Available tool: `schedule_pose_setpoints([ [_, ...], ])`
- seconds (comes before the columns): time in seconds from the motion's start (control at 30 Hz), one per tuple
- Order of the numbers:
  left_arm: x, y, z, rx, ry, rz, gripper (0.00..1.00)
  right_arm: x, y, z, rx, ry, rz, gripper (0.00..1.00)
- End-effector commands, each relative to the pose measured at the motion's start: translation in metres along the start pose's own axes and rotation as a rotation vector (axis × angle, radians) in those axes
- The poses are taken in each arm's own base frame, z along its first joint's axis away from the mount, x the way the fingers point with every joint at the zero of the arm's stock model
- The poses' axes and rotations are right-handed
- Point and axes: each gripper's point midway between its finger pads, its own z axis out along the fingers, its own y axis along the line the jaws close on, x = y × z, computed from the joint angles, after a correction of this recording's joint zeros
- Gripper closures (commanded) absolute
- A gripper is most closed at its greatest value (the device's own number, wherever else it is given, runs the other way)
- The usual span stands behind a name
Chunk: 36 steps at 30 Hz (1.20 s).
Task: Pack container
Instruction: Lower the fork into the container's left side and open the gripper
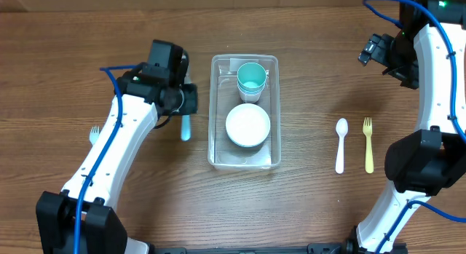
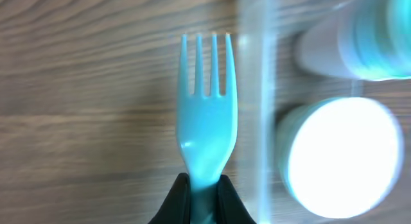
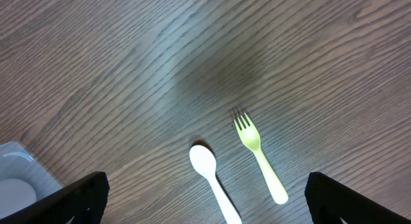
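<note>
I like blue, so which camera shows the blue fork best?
The left wrist view. The blue fork fills it, all its tines clear, its handle pinched in the left gripper. The overhead view shows only a small piece of it poking out below that gripper. The right wrist view misses it.

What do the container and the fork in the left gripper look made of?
Container: seemingly clear, glossy plastic; see-through walls, bright glints on the rim. Teal fork: probably moulded plastic, smooth with a soft sheen; one even colour throughout.
</note>
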Motion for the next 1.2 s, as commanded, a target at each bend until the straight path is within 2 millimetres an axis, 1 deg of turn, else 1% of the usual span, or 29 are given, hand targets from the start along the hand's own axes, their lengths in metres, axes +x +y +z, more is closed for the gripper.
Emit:
schedule_pose_setpoints([
  [0.0, -0.012, -0.043, -0.013, 0.110, -0.041, 0.006, 0.95, -0.005, 0.000, -0.021, -0.025, -0.061, 0.010, 0.00],
  [0.07, -0.012, -0.061, -0.013, 0.137, -0.060, 0.025, 0.94, -0.005, 0.000, -0.021, -0.025, -0.061, 0.010, 0.00],
  [0.1, -0.011, -0.076, -0.014, 0.158, -0.072, 0.050, 0.92, -0.005, 0.000, -0.021, -0.025, -0.061, 0.010, 0.00],
  [0.2, -0.013, -0.088, -0.014, 0.165, -0.100, 0.069, 0.91, -0.005, 0.000, -0.021, -0.025, -0.061, 0.010, 0.00],
  [0.47, -0.019, -0.090, -0.014, 0.147, -0.133, 0.067, 0.91, -0.005, 0.000, -0.021, -0.025, -0.061, 0.010, 0.00],
  [0.67, -0.024, -0.082, -0.013, 0.104, -0.155, 0.063, 0.89, -0.005, 0.000, -0.021, -0.025, -0.061, 0.010, 0.00],
  [0.7, -0.024, -0.082, -0.013, 0.101, -0.159, 0.064, 0.86, -0.005, 0.000, -0.021, -0.025, -0.061, 0.010, 0.00],
  [0.73, -0.025, -0.082, -0.014, 0.100, -0.163, 0.063, 0.79, -0.005, 0.000, -0.021, -0.025, -0.061, 0.010, 0.00],
  [0.77, -0.026, -0.082, -0.014, 0.100, -0.168, 0.064, 0.64, -0.005, 0.000, -0.021, -0.025, -0.061, 0.010, 0.00],
  [0.8, -0.027, -0.082, -0.014, 0.100, -0.172, 0.063, 0.54, -0.005, 0.000, -0.021, -0.025, -0.061, 0.010, 0.00],
  [0.87, -0.030, -0.083, -0.014, 0.104, -0.181, 0.063, 0.38, -0.005, 0.000, -0.021, -0.025, -0.061, 0.010, 0.00],
  [0.9, -0.031, -0.084, -0.015, 0.106, -0.187, 0.065, 0.34, -0.005, 0.000, -0.021, -0.025, -0.061, 0.010, 0.00],
  [0.97, -0.033, -0.084, -0.015, 0.103, -0.198, 0.067, 0.34, -0.005, 0.000, -0.021, -0.025, -0.061, 0.010, 0.00],
  [1.0, -0.035, -0.082, -0.015, 0.093, -0.204, 0.065, 0.35, -0.005, 0.000, -0.021, -0.025, -0.061, 0.010, 0.00],
  [1.07, -0.039, -0.069, -0.016, 0.047, -0.217, 0.046, 0.36, -0.005, 0.000, -0.021, -0.025, -0.061, 0.010, 0.00],
  [1.1, -0.039, -0.052, -0.015, 0.015, -0.201, 0.011, 0.36, -0.005, 0.000, -0.021, -0.025, -0.061, 0.010, 0.00],
  [1.13, -0.032, -0.017, -0.013, -0.045, -0.143, -0.053, 0.36, -0.005, 0.000, -0.021, -0.025, -0.061, 0.010, 0.00],
  [1.17, -0.030, -0.006, -0.013, -0.063, -0.125, -0.074, 0.36, -0.005, 0.000, -0.021, -0.025, -0.061, 0.010, 0.00],
])
